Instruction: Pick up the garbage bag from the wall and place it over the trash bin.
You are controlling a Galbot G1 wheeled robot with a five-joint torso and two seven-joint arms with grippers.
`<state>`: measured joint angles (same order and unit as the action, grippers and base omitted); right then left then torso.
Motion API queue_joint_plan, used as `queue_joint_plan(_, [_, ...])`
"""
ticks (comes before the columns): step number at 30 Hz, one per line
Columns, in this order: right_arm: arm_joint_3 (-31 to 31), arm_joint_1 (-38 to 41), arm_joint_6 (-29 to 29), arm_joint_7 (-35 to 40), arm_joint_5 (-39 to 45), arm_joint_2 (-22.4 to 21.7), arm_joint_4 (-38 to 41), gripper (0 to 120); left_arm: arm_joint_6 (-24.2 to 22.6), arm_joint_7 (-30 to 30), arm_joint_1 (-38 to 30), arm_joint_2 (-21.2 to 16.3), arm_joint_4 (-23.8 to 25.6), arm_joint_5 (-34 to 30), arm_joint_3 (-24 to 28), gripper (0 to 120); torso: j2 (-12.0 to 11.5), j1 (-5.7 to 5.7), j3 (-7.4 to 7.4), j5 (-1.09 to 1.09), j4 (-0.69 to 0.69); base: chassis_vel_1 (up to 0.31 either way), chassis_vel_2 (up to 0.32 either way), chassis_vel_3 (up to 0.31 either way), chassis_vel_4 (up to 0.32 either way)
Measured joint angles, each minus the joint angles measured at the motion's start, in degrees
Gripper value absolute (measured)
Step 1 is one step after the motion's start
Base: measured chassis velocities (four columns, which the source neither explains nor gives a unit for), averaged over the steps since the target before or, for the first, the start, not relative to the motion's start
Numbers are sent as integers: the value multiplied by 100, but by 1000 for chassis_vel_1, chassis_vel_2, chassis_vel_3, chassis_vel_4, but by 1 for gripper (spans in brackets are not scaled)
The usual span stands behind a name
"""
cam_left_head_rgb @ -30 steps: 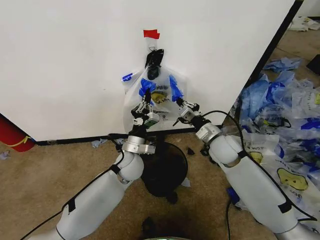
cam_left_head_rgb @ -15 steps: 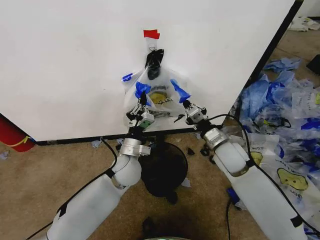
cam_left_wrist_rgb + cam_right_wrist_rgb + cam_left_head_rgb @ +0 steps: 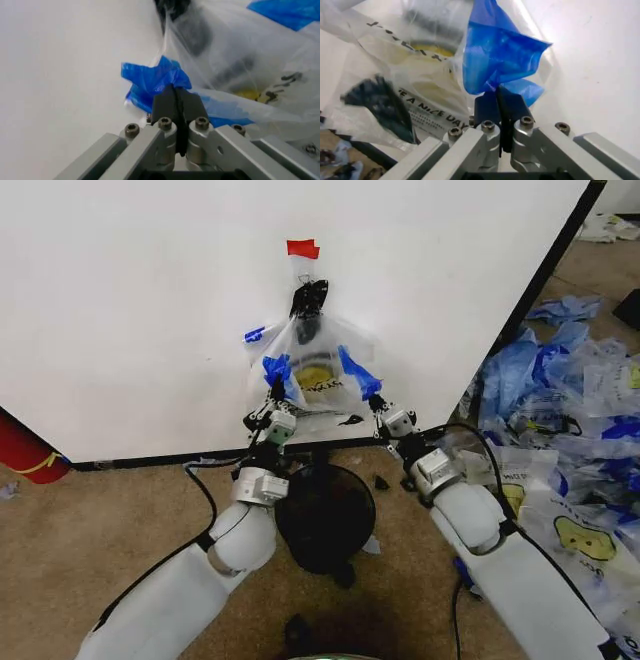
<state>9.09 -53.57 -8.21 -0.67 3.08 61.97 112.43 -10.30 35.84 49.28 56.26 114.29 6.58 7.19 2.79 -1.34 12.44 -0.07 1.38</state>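
Both grippers, left (image 3: 276, 390) and right (image 3: 375, 402), fingers pinched on the garbage bag (image 3: 315, 370) hanging on the white wall (image 3: 130, 300)

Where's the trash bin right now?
In the head view, the trash bin stands on the carpet at centre, between both arms, directly below the garbage bag on the wall.

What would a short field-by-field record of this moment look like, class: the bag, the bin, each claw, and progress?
Bag: thin translucent white plastic garbage bag with yellow smiley and blue tape strips, hanging on the white wall under a red tape piece
Bin: small round black trash bin on the carpet below the bag
Left claw: shut on the bag's blue strip at its left side
Right claw: shut on the bag's blue strip at its right side
Progress: bag gripped by both claws, not yet over the bin
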Motion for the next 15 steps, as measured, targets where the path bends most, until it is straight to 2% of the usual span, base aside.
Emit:
queue_joint_plan(3, [-52,15,-6,0,31,26,0,0,-26,0,169,-92,124,-99,-132,0,0,0,0,1,-2,0,0,0,0])
queue_joint_plan(5, [-108,31,-7,-1,61,51,0,0,-37,1,336,-178,246,-169,-273,0,0,0,0,3,-8,0,0,0,0])
queue_joint_plan(6, [-138,18,-8,-5,77,57,5,0,-37,1,496,-245,353,-212,-403,0,0,0,0,-2,-6,0,0,0,0])
queue_joint_plan(10, [-197,4,-8,-26,98,67,18,0,-25,9,849,-334,560,-241,-651,0,0,0,1,4,-5,0,0,0,0])
queue_joint_plan(15, [-148,-172,-6,-30,83,59,114,0,31,34,953,-344,657,-251,-703,0,0,0,1,1,-1,0,0,0,0])
